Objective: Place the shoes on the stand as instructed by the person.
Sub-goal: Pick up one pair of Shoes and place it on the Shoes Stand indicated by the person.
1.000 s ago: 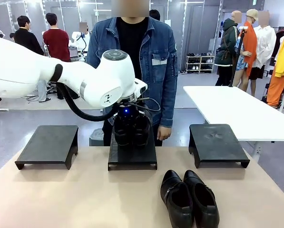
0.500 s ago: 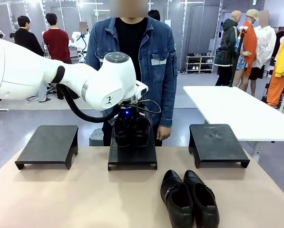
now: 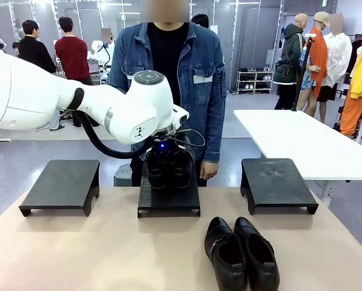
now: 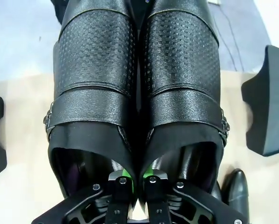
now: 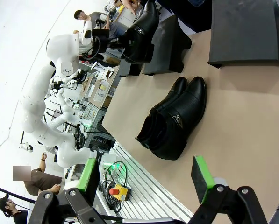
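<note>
Room first: the left stand sits bare, well apart. My left tool is clamped on the inner walls of one pair of shoes at the middle stand; I can't tell if the soles touch. I'd lower straight and release only once settled, minding the person just behind. Nearer me the second pair waits on the table, the right stand is free, and my right tool gapes open.

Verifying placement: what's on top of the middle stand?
A pair of black shoes sits over the middle stand, held by the left gripper, shut on their inner walls. The shoes hide whether their soles touch the stand.
</note>
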`<state>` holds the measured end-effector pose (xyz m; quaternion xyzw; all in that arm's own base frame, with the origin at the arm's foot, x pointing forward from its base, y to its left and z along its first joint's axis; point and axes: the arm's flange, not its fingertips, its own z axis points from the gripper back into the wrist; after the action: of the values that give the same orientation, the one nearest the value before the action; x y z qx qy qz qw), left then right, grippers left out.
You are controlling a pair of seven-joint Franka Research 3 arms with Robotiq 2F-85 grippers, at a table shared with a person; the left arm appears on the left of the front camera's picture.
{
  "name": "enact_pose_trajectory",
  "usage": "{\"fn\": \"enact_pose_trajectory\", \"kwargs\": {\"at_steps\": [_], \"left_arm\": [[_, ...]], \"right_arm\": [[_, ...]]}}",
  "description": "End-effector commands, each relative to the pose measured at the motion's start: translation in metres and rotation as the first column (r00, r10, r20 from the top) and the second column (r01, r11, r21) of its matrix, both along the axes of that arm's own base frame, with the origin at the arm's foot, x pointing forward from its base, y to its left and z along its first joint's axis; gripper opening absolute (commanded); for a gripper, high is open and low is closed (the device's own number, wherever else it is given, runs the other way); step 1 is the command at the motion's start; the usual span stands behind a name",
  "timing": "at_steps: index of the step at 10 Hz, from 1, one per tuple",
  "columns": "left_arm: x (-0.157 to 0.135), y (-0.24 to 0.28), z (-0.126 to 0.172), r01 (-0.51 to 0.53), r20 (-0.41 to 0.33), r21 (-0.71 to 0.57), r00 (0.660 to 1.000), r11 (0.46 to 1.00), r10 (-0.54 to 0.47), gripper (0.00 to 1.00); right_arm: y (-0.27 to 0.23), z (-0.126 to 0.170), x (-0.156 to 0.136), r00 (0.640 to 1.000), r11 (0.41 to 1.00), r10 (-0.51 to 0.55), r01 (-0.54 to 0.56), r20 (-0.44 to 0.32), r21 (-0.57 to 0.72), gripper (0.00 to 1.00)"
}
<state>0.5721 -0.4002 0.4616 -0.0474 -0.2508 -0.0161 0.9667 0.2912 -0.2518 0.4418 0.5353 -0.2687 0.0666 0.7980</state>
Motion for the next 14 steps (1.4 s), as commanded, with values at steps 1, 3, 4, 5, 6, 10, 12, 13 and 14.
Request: {"fn": "enact_pose_trajectory", "kwargs": {"at_steps": [1, 3, 4, 5, 6, 10, 12, 13, 14], "left_arm": [[0.001, 0.002, -0.011, 0.0, 0.066, 0.008, 0.998, 1.0, -0.001, 0.07], [0.003, 0.002, -0.021, -0.008, 0.065, 0.024, 0.998, 1.0, 0.007, 0.07], [0.004, 0.002, -0.025, -0.005, 0.058, 0.022, 0.998, 1.0, 0.004, 0.07], [0.008, 0.002, -0.031, -0.005, 0.074, 0.015, 0.997, 1.0, 0.004, 0.07], [0.007, 0.002, -0.033, 0.004, 0.056, 0.012, 0.998, 1.0, -0.005, 0.07], [0.011, 0.006, -0.048, -0.014, 0.048, 0.027, 0.999, 1.0, 0.012, 0.07], [0.011, 0.006, -0.052, -0.012, 0.043, 0.026, 0.999, 1.0, 0.011, 0.13], [0.009, 0.007, -0.052, -0.012, 0.041, 0.021, 0.999, 1.0, 0.011, 0.35], [0.006, 0.007, -0.05, -0.009, 0.046, 0.022, 0.999, 1.0, 0.008, 0.43]], "right_arm": [[-0.001, 0.001, 0.0, 1.0, 1.0, 0.002, -0.002, 0.009, 0.008, 1.0], [-0.001, 0.001, 0.0, 1.0, 1.0, 0.002, -0.002, 0.009, 0.008, 1.0], [-0.001, 0.001, 0.0, 1.0, 1.0, 0.002, -0.002, 0.009, 0.008, 1.0], [-0.001, 0.001, 0.0, 1.0, 1.0, 0.002, -0.002, 0.009, 0.008, 1.0], [-0.001, 0.001, 0.0, 1.0, 1.0, 0.002, -0.002, 0.009, 0.008, 1.0], [-0.001, 0.001, 0.0, 1.0, 1.0, 0.002, -0.002, 0.009, 0.008, 1.0], [-0.001, 0.001, 0.0, 1.0, 1.0, 0.002, -0.002, 0.009, 0.008, 1.0], [-0.001, 0.001, 0.0, 1.0, 1.0, 0.002, -0.002, 0.009, 0.008, 1.0], [-0.001, 0.001, 0.0, 1.0, 1.0, 0.002, -0.002, 0.009, 0.008, 1.0]]}}
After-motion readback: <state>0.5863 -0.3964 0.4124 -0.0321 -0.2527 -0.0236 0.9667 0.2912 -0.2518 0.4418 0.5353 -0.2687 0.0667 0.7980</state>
